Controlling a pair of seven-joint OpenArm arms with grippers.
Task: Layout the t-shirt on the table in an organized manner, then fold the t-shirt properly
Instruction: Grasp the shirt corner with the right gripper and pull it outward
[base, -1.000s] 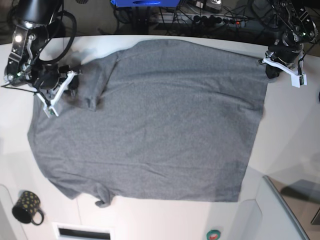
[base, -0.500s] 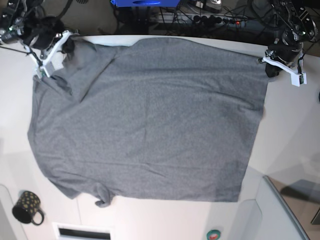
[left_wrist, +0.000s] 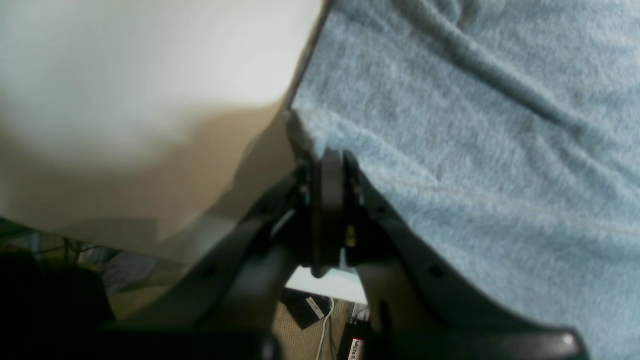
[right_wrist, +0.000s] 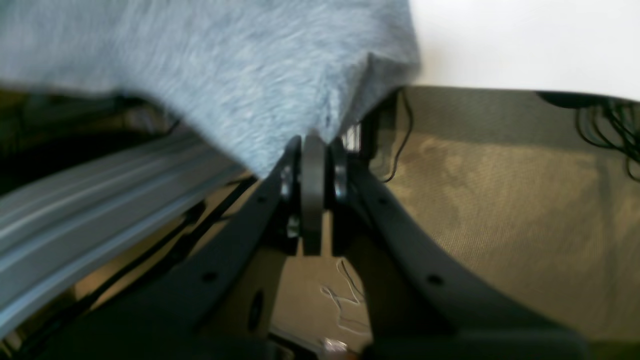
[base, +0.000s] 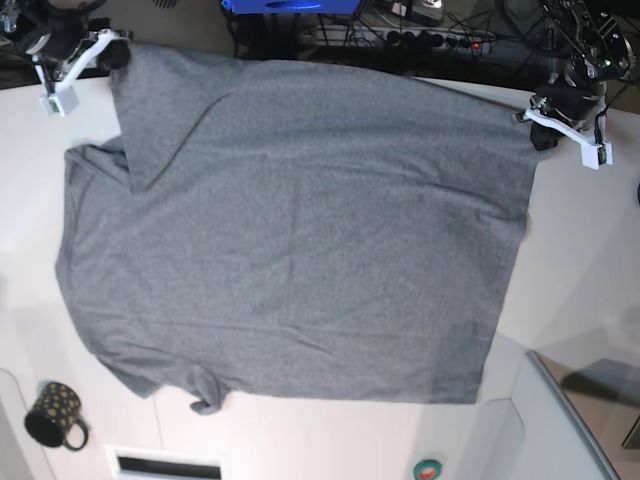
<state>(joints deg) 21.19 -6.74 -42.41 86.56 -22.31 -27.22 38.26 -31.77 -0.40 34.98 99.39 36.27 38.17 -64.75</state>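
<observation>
The t-shirt (base: 300, 240) lies spread across the white table (base: 580, 270), its far edge lifted between the two arms. The left gripper (base: 541, 137) is clenched on one far corner of the fabric, jaws pressed together at the table's edge. The right gripper (base: 112, 52) pinches the opposite far corner, raised past the table's back edge so that a fold of cloth runs down from it; the wrist view is blurred, but the grip seems firm. A black dotted mug (base: 54, 415) stands near the front corner.
</observation>
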